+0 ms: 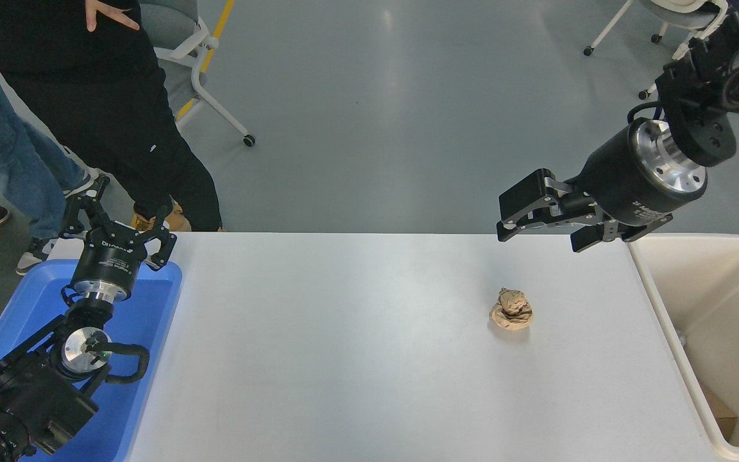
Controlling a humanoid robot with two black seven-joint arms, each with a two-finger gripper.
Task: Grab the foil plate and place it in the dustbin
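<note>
The white desk [344, 346] fills most of the view and carries no foil plate anywhere on its surface. At its right end stands the cream dustbin [658, 301], deep and smooth-walled; a corner of something brown shows low inside and a small pale glint sits by the near wall, but whether the foil plate lies in there cannot be told. My judgement is that the drop is either done already or the plate is simply out of sight, so nothing on the desk is left to pick for this task. At the left end is a blue bin [151, 321], with the left hand [119, 221] parked above it, its fingers spread apart and empty. A person in dark clothes [87, 96] stands at the far left corner. The right hand [539, 224] hovers over the far edge of the desk beside the dustbin, jaws apart, gripping nothing. Smallest, a crumpled brown paper wad [511, 309] lies on the desk well apart from both bins. White print on the wrist bodies is too small to read.
</note>
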